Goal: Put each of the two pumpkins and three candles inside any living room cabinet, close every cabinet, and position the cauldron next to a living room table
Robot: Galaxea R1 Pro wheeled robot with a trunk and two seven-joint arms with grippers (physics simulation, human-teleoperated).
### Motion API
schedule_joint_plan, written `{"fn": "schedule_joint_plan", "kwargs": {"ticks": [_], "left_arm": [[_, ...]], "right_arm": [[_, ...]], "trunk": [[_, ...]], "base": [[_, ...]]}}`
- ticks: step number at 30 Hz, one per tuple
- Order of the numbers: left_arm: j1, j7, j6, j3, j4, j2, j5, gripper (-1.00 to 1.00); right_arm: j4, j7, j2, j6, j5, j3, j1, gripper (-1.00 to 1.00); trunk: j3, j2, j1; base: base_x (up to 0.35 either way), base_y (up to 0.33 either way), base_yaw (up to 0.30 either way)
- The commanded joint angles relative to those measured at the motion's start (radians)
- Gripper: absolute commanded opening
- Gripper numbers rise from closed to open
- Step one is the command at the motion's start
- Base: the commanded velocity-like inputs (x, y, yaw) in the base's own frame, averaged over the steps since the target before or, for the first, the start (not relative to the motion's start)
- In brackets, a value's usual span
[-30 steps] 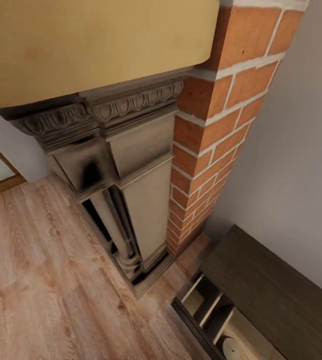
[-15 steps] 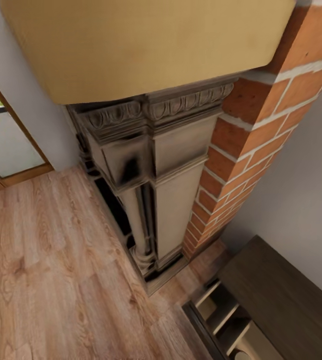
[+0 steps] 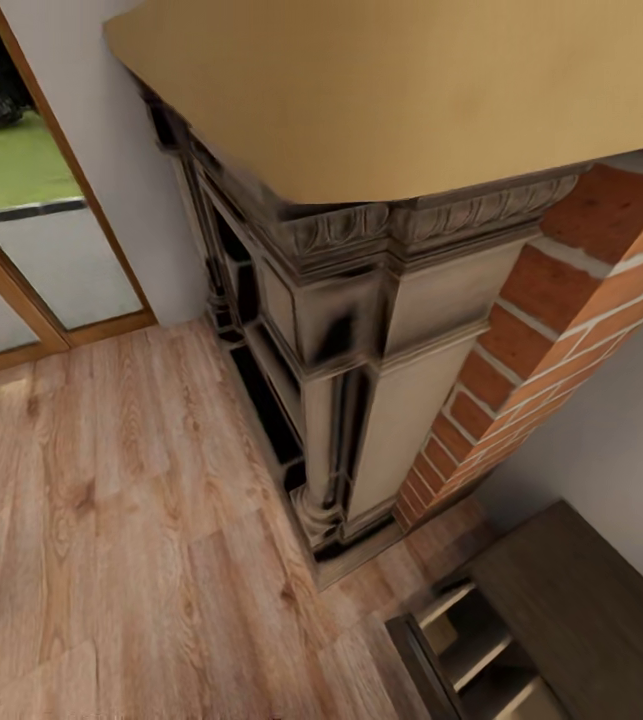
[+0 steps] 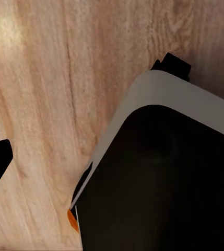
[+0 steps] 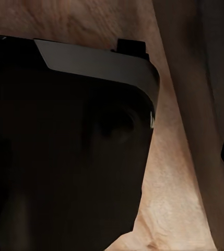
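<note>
1. While the robot is in transit, the glass door (image 3: 51, 260) sits far left, wood floor (image 3: 111, 520) ahead: no pumpkins, candles or cauldron to be seen.
2. Centre: carved fireplace (image 3: 361, 350) and brick chimney (image 3: 551, 350) close by; turning tight risks clipping them.
3. Lower right: cabinet (image 3: 581, 590), drawer (image 3: 471, 640) pulled open, contents cut off. Risk: it gets left open.
4. Tool state, either arm: can't tell. Wrist views give dark robot body (image 4: 164, 178) over floor.

No readable text.
No words, labels, brand marks or numbers can be read on the fireplace (image 3: 361, 330), the brick wall (image 3: 561, 330) or the wooden floor (image 3: 111, 520).
</note>
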Motion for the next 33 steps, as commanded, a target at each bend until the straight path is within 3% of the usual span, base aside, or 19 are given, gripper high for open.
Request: {"fn": "schedule_joint_plan", "kwargs": {"ticks": [1, 7, 11, 16, 28, 33], "left_arm": [[0.0, 0.0, 0.0, 0.0, 0.0, 0.002, 0.0, 1.0], [0.006, 0.002, 0.003, 0.0, 0.0, 0.004, 0.0, 1.0], [0.007, 0.002, 0.005, 0.0, 0.0, 0.008, -0.001, 1.0], [0.01, 0.002, 0.005, -0.001, 0.0, 0.006, -0.003, 1.0], [0.029, 0.004, 0.005, -0.002, 0.0, 0.001, -0.004, 1.0], [0.033, 0.002, 0.005, -0.004, 0.0, -0.001, -0.006, 1.0]], "right_arm": [[-0.002, 0.0, 0.0, -0.001, 0.001, -0.001, 0.0, 1.0], [-0.007, -0.007, -0.005, -0.006, 0.003, -0.002, 0.0, 1.0], [-0.007, -0.129, -0.003, -0.013, 0.006, -0.002, 0.0, 1.0], [-0.007, -0.195, -0.001, -0.024, 0.006, -0.001, 0.0, 1.0], [-0.004, -0.204, 0.001, -0.027, 0.008, 0.001, 0.0, 1.0], [-0.001, -0.192, 0.025, -0.027, 0.013, 0.004, 0.0, 1.0]], "trunk": [[0.0, 0.0, 0.0], [0.0, 0.0, 0.0], [0.0, 0.0, 0.0], [0.0, 0.0, 0.0], [0.0, 0.0, 0.0], [0.0, 0.0, 0.0]], "base": [[0.0, 0.0, 0.29], [0.0, 0.0, 0.29], [0.0, 0.0, 0.29], [0.0, 0.0, 0.289], [0.0, 0.0, 0.289], [0.0, 0.0, 0.289]]}}
